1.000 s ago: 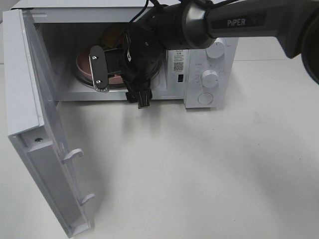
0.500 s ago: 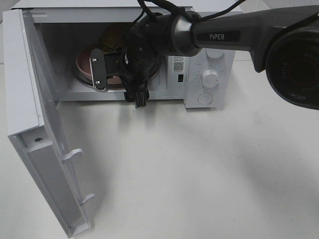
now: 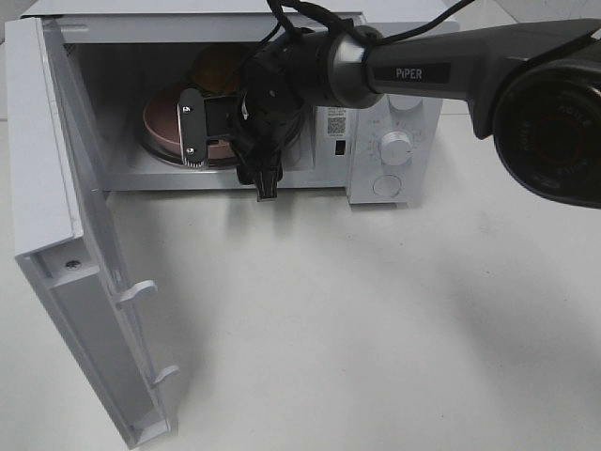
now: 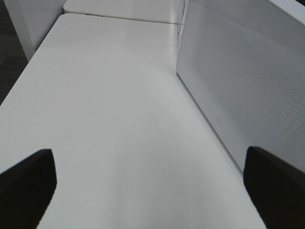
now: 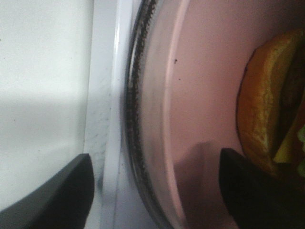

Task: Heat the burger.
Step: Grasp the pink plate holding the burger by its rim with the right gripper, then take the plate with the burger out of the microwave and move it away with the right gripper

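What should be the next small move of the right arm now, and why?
Probably to close the right end effector on the plate's rim. The burger already sits on the pink plate inside the cavity, and the fingers straddle the plate's rim without visibly holding it. The door stands wide open and cannot close while the arm is inside.

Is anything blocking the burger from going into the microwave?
Nothing visible does. The burger already sits on the pink plate inside the microwave, whose door is swung wide open. The right gripper is at the plate's near rim.
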Robot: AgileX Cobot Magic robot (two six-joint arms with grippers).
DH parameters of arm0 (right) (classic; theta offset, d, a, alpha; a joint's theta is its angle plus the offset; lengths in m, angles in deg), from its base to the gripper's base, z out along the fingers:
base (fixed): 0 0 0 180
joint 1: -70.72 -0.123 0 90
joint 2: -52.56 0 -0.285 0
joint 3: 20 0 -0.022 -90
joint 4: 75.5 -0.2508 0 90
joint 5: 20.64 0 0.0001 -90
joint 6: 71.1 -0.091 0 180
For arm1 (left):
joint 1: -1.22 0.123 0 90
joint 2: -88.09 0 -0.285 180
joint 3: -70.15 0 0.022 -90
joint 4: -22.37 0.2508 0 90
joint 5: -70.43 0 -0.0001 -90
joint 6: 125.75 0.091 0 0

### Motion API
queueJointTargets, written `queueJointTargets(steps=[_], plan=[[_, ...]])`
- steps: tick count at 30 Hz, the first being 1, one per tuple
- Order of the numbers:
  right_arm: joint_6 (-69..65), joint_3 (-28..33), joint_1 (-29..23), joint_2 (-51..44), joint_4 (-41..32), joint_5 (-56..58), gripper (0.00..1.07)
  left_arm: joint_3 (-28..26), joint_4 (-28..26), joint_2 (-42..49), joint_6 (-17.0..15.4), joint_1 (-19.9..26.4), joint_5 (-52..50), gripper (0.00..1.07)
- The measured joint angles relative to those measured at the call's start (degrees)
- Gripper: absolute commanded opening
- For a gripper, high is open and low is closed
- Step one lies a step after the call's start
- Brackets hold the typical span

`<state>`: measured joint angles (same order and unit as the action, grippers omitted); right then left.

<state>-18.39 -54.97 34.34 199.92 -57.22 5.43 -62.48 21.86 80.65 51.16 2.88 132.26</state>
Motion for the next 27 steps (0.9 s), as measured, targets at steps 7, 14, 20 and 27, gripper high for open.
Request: queueJointTargets(steps=[7,14,20,27], plan=[[0.0,0.0,-0.2,0.2,-1.3,2.8,0.2,0.0,0.0,0.0,0.0,0.0,0.0,1.0],[0.6,-0.1,-1.0,-0.1,-0.5,1.4,0.0,0.0,0.0,0.0,0.0,0.0,0.0,1.0],[1.2,-0.1,-1.4,-0.1,-0.1,1.8,0.0,0.0,0.0,0.0,0.0,0.0,0.0,1.0],[2.4,-0.2,-2.2,-0.1,1.0,3.8,0.0,0.0,0.0,0.0,0.0,0.0,0.0,1.0]])
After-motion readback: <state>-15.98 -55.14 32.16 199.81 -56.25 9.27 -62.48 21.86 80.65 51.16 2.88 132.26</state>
